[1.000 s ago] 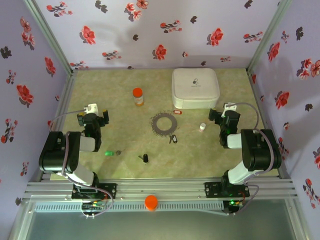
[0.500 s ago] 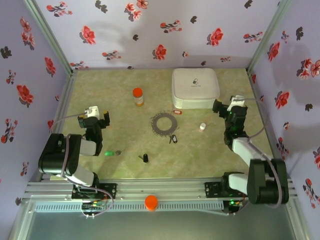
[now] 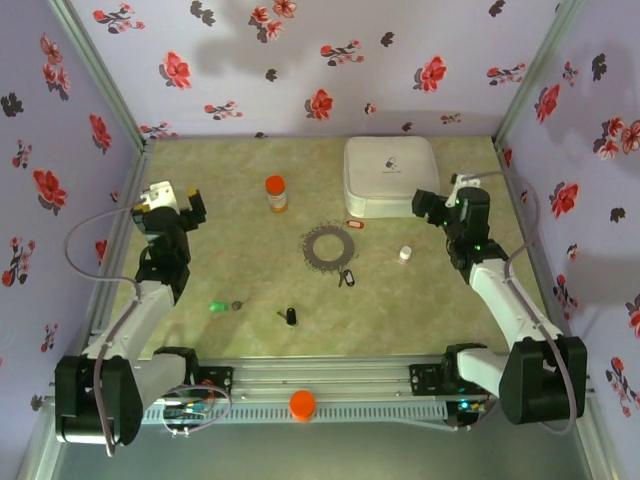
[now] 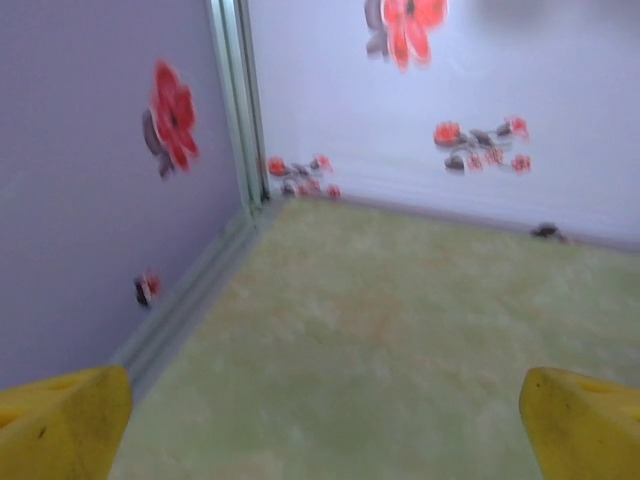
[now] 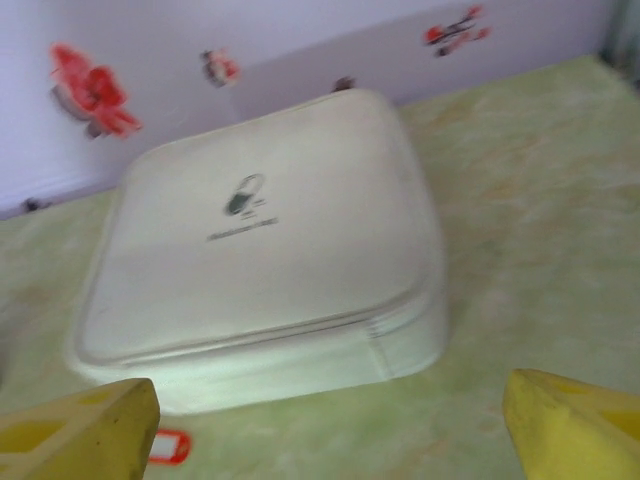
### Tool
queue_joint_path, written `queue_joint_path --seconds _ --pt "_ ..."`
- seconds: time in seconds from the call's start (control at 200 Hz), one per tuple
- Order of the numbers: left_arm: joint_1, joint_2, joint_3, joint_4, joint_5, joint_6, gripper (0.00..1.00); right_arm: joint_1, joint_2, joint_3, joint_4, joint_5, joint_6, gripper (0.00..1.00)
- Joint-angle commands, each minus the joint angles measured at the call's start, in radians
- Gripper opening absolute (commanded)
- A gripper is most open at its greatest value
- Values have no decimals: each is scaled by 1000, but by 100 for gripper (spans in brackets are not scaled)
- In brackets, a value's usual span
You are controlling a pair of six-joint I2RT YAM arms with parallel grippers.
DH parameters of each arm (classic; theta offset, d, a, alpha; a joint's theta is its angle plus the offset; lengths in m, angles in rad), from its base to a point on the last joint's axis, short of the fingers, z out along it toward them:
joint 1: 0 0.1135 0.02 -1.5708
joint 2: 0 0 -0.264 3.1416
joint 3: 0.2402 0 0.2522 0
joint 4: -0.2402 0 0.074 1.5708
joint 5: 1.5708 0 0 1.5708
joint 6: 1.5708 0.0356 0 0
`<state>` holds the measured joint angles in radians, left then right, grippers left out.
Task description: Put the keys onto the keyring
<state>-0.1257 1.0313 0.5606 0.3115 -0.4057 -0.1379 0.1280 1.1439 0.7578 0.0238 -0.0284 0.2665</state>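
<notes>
The dark grey toothed keyring (image 3: 329,246) lies flat mid-table. Keys are scattered around it: a red-headed one (image 3: 355,224) by the case, seen again at the right wrist view's lower left as a red tag (image 5: 168,446); a black one (image 3: 346,276) just below the ring; a green one (image 3: 215,306) and another black one (image 3: 289,317) nearer the front. My left gripper (image 3: 170,205) hovers open at the left side, its yellow fingertips (image 4: 60,420) wide apart over bare mat. My right gripper (image 3: 450,205) is open beside the case, fingertips (image 5: 575,425) empty.
A white rounded-square case (image 3: 391,176) sits at the back right, close ahead in the right wrist view (image 5: 260,250). An orange bottle (image 3: 276,193) stands left of the ring. A small white cap (image 3: 404,254) lies right of it. Floral walls (image 4: 120,200) close in the left corner.
Both arms have unfolded and reached away from their bases. The left gripper moved back and left toward the wall; the right gripper moved back toward the white case. Both stayed open.
</notes>
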Motion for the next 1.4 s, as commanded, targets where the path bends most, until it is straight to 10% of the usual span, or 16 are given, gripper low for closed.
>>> queue_joint_path --seconds 0.0,0.42,1.02,1.395 --pt "-36 -37 53 -285 70 -142 99 79 41 79 -168 -116 11 88" --pt "-206 -85 96 -575 234 -358 90 388 328 295 -344 -195 9 75" --pt "-494 94 49 -451 222 -615 85 492 747 571 -440 -84 78 25" --pt "-523 162 47 -379 223 -623 85 560 776 560 -501 -111 86 26"
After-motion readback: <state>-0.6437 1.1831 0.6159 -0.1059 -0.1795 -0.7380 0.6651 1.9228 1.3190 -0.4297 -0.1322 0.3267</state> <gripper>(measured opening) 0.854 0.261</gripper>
